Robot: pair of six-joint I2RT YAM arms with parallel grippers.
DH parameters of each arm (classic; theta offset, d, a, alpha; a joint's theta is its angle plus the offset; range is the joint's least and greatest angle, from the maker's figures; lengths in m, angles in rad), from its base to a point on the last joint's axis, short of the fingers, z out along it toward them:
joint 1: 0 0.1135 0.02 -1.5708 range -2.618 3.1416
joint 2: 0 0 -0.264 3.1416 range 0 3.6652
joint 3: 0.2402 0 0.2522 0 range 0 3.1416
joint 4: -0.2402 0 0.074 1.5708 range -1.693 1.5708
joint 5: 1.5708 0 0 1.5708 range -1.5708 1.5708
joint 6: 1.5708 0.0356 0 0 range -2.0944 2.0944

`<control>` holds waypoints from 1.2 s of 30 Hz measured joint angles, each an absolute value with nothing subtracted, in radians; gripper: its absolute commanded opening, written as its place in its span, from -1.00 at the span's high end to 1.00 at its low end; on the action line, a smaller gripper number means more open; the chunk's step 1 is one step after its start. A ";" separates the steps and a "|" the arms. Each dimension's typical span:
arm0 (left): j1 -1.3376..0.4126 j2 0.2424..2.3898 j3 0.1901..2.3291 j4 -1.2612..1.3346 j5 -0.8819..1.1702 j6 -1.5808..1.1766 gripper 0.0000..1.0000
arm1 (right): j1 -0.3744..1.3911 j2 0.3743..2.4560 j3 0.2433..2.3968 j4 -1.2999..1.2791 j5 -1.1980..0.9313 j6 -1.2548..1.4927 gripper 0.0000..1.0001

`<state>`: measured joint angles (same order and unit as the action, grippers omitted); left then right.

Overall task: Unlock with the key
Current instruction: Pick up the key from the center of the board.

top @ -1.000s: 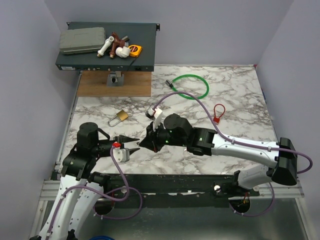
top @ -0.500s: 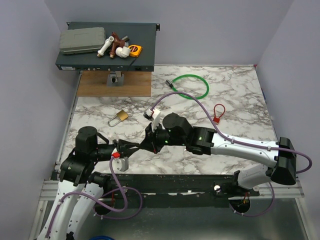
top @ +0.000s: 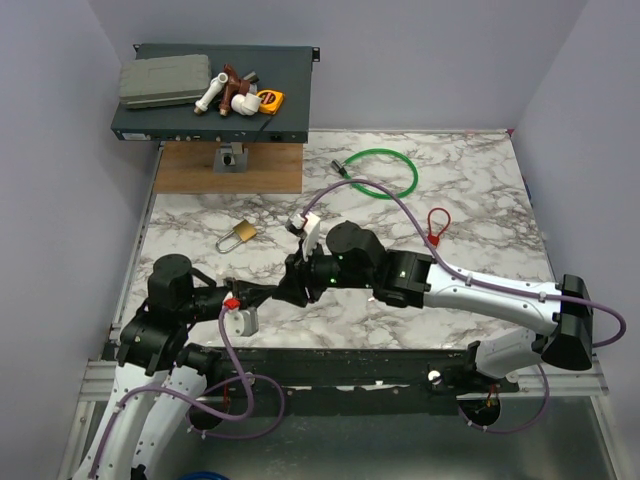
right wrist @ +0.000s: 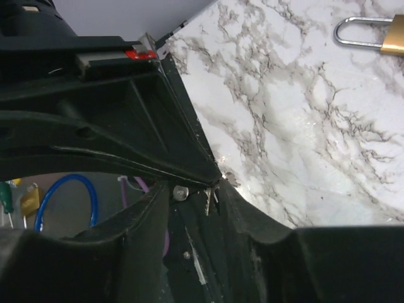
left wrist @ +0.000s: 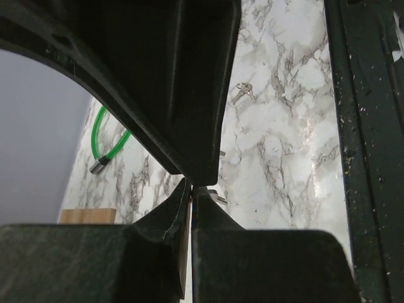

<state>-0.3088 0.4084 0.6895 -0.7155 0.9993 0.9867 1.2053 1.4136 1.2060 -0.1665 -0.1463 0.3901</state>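
Brass padlock (right wrist: 392,35): overhead and right-wrist views.

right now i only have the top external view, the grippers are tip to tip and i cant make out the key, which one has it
observer: the right wrist view shows the key poking out at the tip of the left gripper, which looks pinched on it.
operator: is the right clamped on it too
observer: in that view the right gripper has its fingers apart on either side of the key. I can't tell if they touch it.
operator: is the left fully closed
observer: in the left wrist view its fingers are pressed together with no gap.
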 measured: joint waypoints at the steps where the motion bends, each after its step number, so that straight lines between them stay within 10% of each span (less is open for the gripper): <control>1: -0.310 0.411 0.689 -0.694 0.994 0.942 1.00 | 1.206 1.413 1.211 -0.165 -0.146 0.390 -0.08; 22: -0.310 0.525 0.690 -0.060 1.061 -0.324 1.00 | 1.207 1.050 0.995 0.108 -0.067 0.305 0.06; 36: -0.310 0.542 0.690 0.189 1.073 -0.638 1.00 | 1.207 1.077 0.987 0.255 -0.157 0.288 0.45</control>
<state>-0.3099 0.5419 0.6903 0.1886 1.0725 -0.6376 1.2072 1.0767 0.9871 0.2550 -0.1574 0.2878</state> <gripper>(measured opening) 0.004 0.327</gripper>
